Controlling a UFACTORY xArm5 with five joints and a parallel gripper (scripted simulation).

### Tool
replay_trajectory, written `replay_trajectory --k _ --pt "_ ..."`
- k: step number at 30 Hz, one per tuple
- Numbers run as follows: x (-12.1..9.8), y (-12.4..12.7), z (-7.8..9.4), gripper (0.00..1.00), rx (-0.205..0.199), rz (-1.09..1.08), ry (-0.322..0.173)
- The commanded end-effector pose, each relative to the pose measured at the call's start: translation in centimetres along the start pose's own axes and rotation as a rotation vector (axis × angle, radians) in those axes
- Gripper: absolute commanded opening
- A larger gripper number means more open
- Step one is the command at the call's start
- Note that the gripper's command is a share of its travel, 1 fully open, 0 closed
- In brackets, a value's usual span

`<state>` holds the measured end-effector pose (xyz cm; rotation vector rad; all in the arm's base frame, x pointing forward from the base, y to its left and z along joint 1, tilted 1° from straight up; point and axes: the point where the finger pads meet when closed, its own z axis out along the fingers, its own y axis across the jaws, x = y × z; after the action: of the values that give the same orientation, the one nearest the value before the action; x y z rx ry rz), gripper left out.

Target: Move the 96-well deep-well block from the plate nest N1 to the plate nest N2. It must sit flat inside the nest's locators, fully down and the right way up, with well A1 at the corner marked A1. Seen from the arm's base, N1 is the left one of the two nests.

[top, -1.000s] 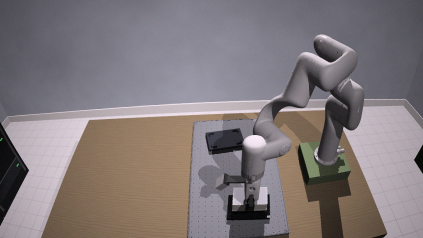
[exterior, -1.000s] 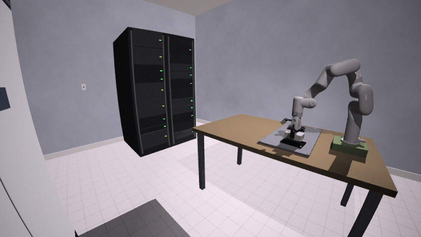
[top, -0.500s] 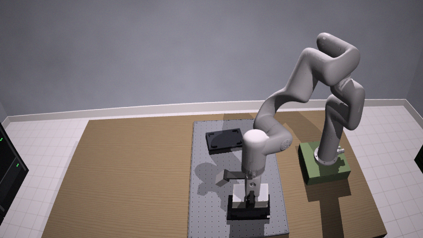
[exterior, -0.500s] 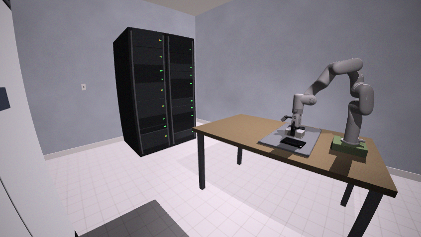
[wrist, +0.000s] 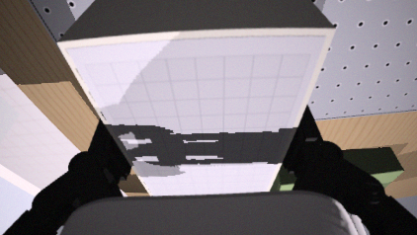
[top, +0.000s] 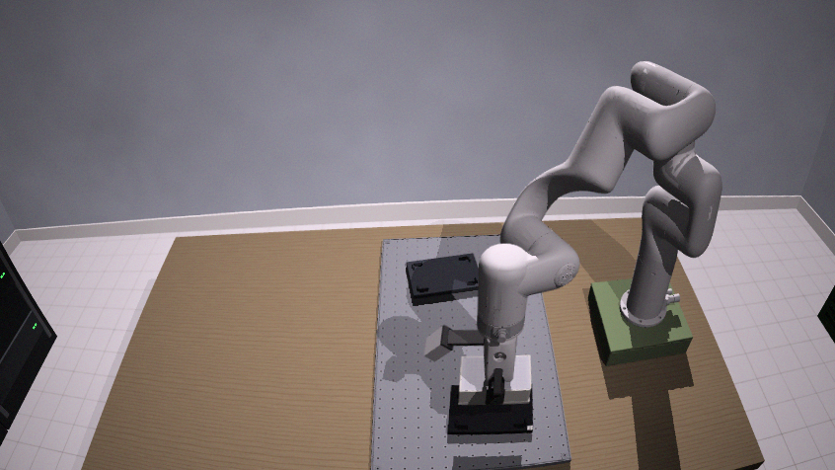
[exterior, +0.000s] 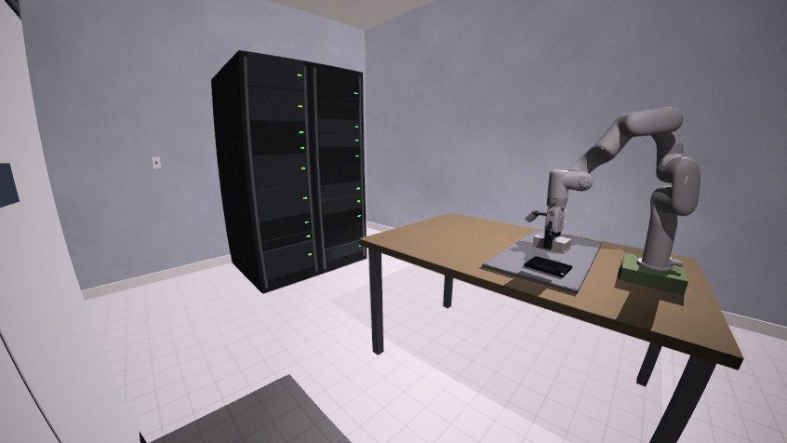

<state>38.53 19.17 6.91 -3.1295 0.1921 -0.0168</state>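
Gripper (top: pixel 494 390) around lifted block (top: pixel 519 373)

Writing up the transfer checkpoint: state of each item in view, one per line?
Tool: shut on the deep-well block.
Deep-well block: gripped, lifted above its nest, upright.
Near nest: vacated, directly below the block.
Far nest: unoccupied, locators exposed.
Arm: bent over the breadboard, wrist pointing down.

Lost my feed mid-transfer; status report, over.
Tool shut on deep-well block. Block lifted above nest N1. Nest N2 bare; nothing seen blocking the way.
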Motion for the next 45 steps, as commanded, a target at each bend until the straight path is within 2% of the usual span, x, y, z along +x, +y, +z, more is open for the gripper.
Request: replay_trajectory --k 1,8,19,28,45 --pt "0.1 -0.1 -0.9 0.00 0.002 0.000 0.003" --pt "0.1 -0.1 -1.7 0.00 0.002 0.000 0.003" --pt "0.1 -0.1 -1.7 0.00 0.002 0.000 0.003" --pt "0.7 2.2 -1.7 0.00 0.001 -0.228 0.004" --pt "2.1 7.0 -1.8 0.00 0.000 -0.228 0.007"
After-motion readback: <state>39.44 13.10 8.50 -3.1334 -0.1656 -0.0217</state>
